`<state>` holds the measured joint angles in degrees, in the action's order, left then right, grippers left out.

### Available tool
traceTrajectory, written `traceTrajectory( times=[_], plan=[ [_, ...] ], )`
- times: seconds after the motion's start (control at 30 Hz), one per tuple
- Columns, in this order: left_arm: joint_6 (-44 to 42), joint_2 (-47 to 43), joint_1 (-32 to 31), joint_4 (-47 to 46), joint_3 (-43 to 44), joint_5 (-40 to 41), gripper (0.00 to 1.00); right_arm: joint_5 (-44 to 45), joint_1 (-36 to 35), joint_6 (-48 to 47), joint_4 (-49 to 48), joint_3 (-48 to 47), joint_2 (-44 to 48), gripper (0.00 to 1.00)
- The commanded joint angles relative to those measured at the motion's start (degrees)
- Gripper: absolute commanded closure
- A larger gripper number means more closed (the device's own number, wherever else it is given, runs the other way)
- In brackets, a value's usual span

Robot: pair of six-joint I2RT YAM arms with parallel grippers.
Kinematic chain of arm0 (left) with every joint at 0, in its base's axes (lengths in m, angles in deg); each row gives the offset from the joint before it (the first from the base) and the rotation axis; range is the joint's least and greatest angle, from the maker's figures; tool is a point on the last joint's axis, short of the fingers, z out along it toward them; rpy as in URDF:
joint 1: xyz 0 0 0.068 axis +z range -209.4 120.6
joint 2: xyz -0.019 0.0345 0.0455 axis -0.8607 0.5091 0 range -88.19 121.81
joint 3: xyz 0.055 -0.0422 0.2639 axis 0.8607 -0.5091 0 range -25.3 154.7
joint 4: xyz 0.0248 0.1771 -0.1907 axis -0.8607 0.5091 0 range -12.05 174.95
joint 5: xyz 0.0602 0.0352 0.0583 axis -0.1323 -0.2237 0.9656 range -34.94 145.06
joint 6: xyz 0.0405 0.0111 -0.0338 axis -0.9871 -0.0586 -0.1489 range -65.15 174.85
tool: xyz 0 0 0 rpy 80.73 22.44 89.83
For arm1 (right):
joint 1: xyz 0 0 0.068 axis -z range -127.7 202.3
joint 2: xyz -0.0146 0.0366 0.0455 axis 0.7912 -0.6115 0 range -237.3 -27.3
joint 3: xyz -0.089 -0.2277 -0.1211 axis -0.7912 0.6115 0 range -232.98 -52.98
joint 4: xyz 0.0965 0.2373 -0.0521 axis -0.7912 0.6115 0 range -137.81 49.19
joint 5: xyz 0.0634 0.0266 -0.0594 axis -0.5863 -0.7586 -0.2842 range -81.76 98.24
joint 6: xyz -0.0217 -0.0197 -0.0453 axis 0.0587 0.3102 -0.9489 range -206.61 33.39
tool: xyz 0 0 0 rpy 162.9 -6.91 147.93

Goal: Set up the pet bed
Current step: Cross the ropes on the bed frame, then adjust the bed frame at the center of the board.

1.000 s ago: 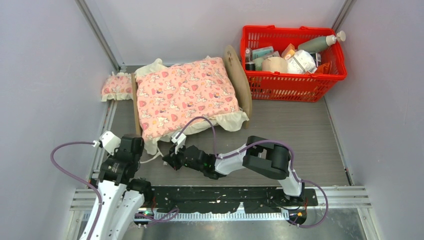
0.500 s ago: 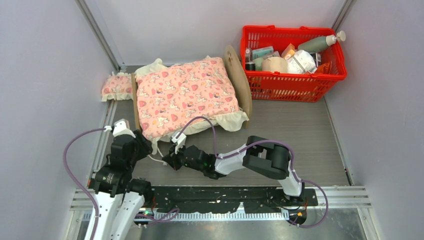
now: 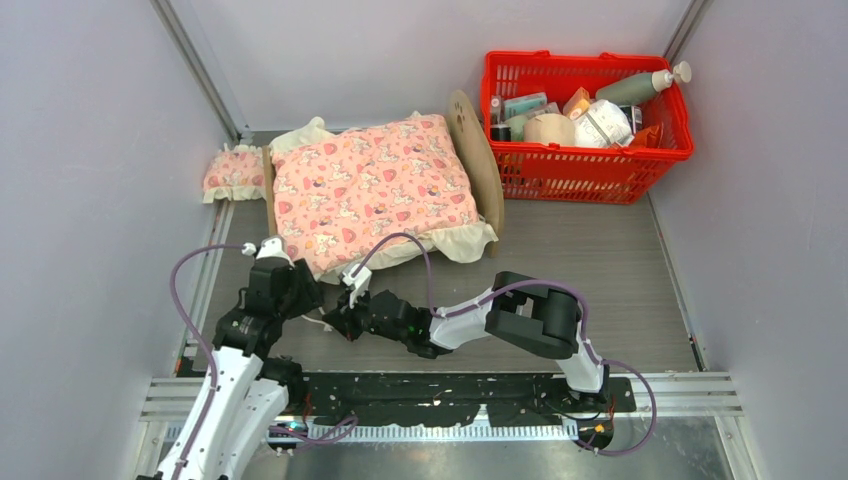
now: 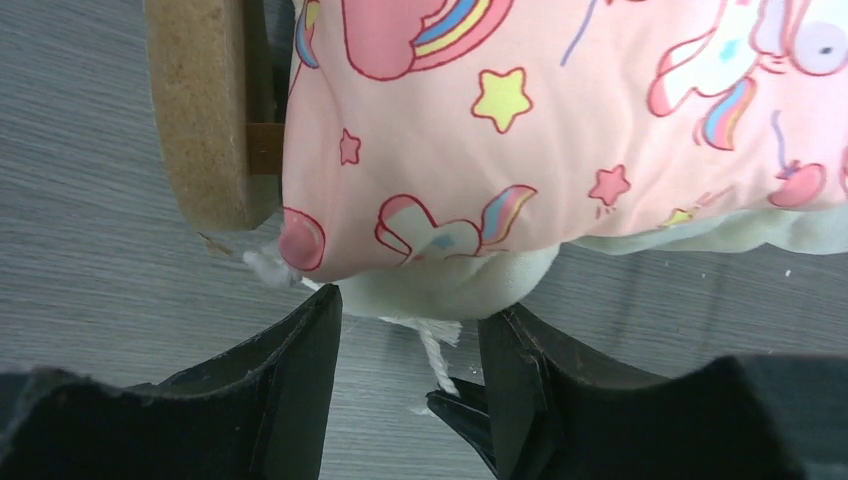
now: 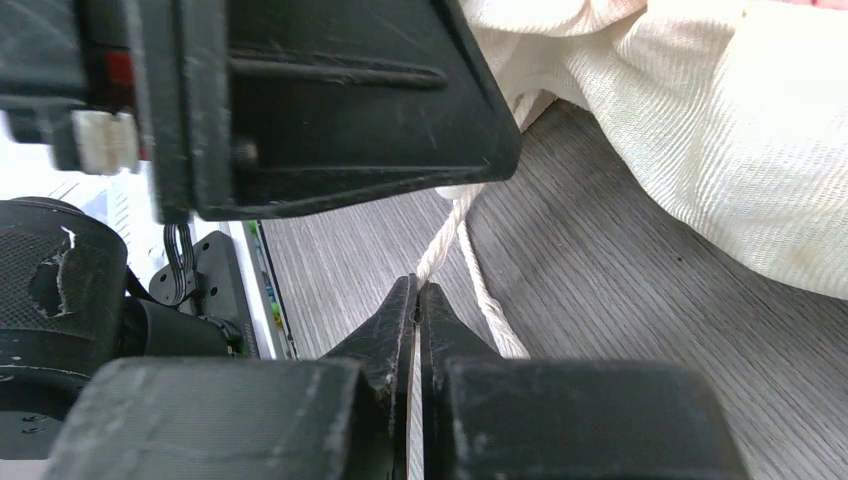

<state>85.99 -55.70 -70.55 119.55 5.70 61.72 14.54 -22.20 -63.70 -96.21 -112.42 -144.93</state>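
Pinching the white cord (image 5: 452, 232) with my right gripper (image 5: 418, 300) clamped shut and my left gripper (image 4: 410, 318) spread apart at the frilled corner of the blanket (image 4: 560, 120), I judged the pet bed (image 3: 478, 150), just left of the red basket (image 3: 585, 176), light but rigid: grip its plywood footboard (image 4: 200, 120), not floppy fabric.

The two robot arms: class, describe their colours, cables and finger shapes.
The left arm has white links with black joints; the right arm is black with pale grey sections. A purple cable loops along each. The left gripper and right gripper are black, with wedge-shaped fingers tapering to narrow tips.
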Motion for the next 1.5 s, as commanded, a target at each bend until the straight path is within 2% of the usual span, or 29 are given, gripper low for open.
traceTrajectory(
  times=[0.0,0.23,0.37,0.5,0.67,0.8,0.87,0.9,0.93,1.23,1.47],
  plan=[
    [0.30,0.47,-0.09,-3.77,0.97,1.66,0.45,-1.02,-0.08,0.49,-2.77,-0.95,3.19,0.95],
    [7.56,-7.82,-0.09,5.45,2.06,-1.99,0.45,-0.79,0.02,-0.07,-2.29,-0.44,4.62,0.95],
    [11.19,-10.87,-0.09,4.46,-2.01,-4.91,0.45,-1.24,-0.04,0.00,-3.19,-0.46,4.76,0.95],
    [13.46,-10.53,-0.09,0.65,-4.67,-7.22,0.47,-1.93,-0.32,-0.45,-5.12,0.19,5.22,0.95],
    [13.23,-6.81,-0.09,2.47,-4.55,-8.12,0.51,-2.05,-0.62,-1.41,-6.43,1.37,5.95,0.95],
    [14.11,-7.26,-0.09,1.53,-5.37,-8.11,0.70,-2.22,-0.65,-1.29,-6.17,1.01,5.72,0.95],
    [14.77,-8.57,-0.09,0.56,-6.27,-8.32,0.86,-2.53,-0.65,-1.10,-6.14,0.78,5.52,0.95],
    [15.16,-9.13,-0.09,0.71,-6.53,-8.24,0.97,-2.66,-0.67,-0.96,-6.16,0.74,5.50,0.95],
    [15.32,-9.71,-0.09,1.14,-6.60,-7.94,1.00,-2.69,-0.70,-0.84,-6.11,0.78,5.57,0.95],
    [21.81,-12.88,-0.09,11.03,-3.60,4.84,1.00,-3.47,-0.72,0.62,-6.16,1.80,6.34,0.89],
    [25.21,-13.45,-0.09,12.88,-3.42,8.41,1.00,-4.96,-0.61,2.34,-6.85,4.81,8.13,0.67]
  ],
)
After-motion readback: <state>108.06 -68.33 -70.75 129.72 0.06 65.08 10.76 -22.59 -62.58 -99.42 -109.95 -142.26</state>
